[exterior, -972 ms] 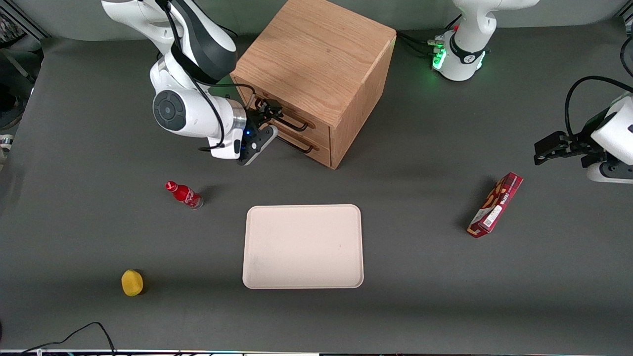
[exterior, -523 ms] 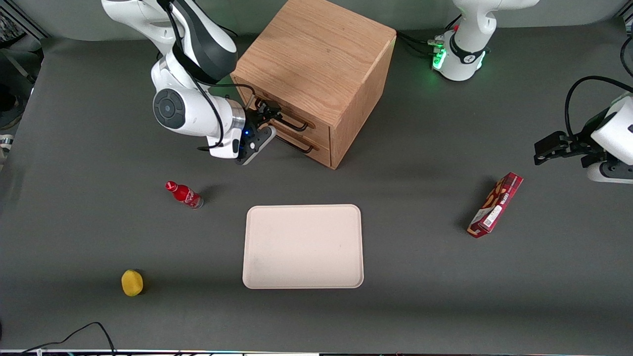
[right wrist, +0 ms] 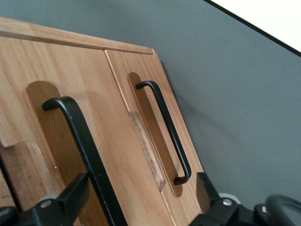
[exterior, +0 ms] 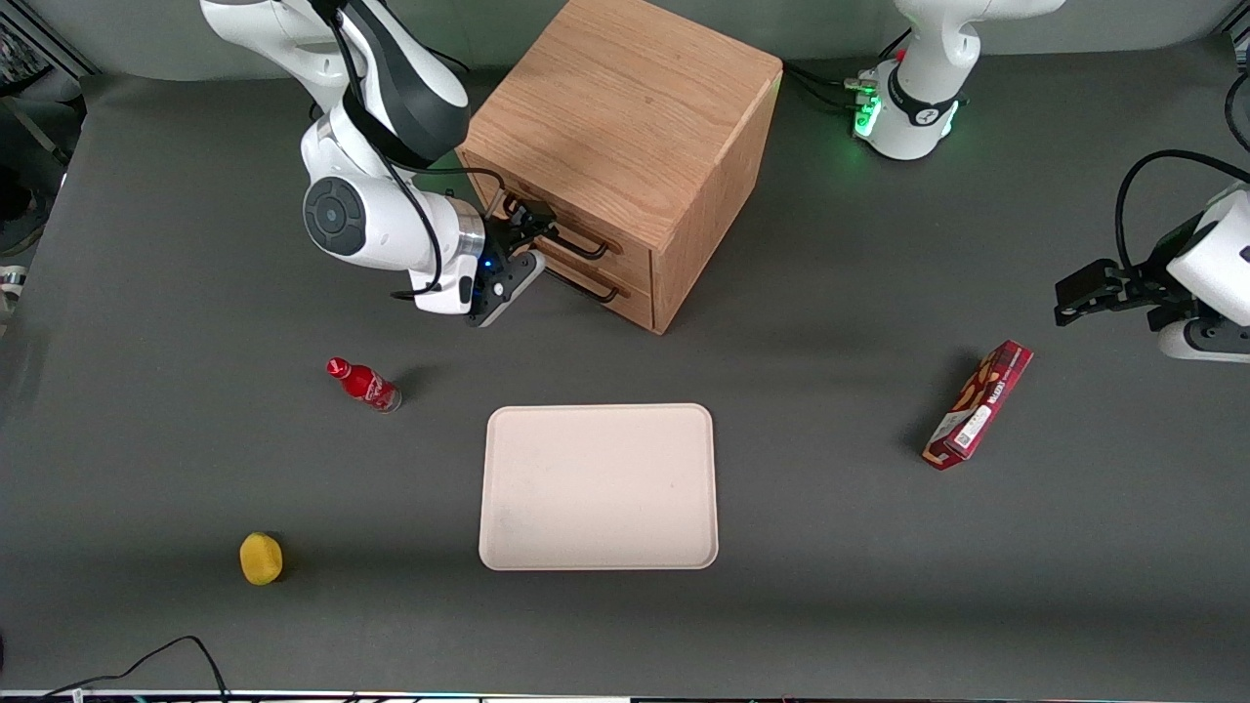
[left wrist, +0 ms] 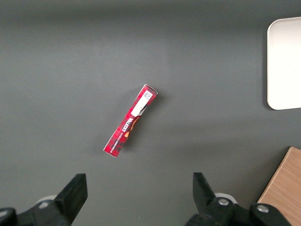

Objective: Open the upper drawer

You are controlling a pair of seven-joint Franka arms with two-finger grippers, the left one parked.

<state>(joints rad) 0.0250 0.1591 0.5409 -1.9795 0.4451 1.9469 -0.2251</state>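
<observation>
Dark grey table top (exterior: pixel 879 586) all around, with a boxy light wooden cabinet (exterior: pixel 625 107) standing on it, toward the working arm's end. Topmost in the cabinet's front, a shallow light-oak upper drawer (exterior: pixel 625 259) with a thin black wire handle (right wrist: pixel 87 155), looking pushed in flat with the front. Just under it, a lower oak drawer (exterior: pixel 630 298) with its own black wire handle (right wrist: pixel 167 134). Right in front of the upper drawer, the black two-finger gripper (exterior: pixel 522 227) of the white arm, spread wide open. One finger (right wrist: pixel 70 197) on each side of the upper handle, with the bar running between them and nothing squeezed. Nearer to the front camera than the cabinet, a flat cream tray with round corners (exterior: pixel 598 486). Beside the tray, toward the working arm's end, a small red bottle (exterior: pixel 363 384) standing upright. Nearer the camera still, a little round yellow thing (exterior: pixel 261 558). Well apart, toward the parked arm's end, a long red snack box (exterior: pixel 979 405) lying on the table.
</observation>
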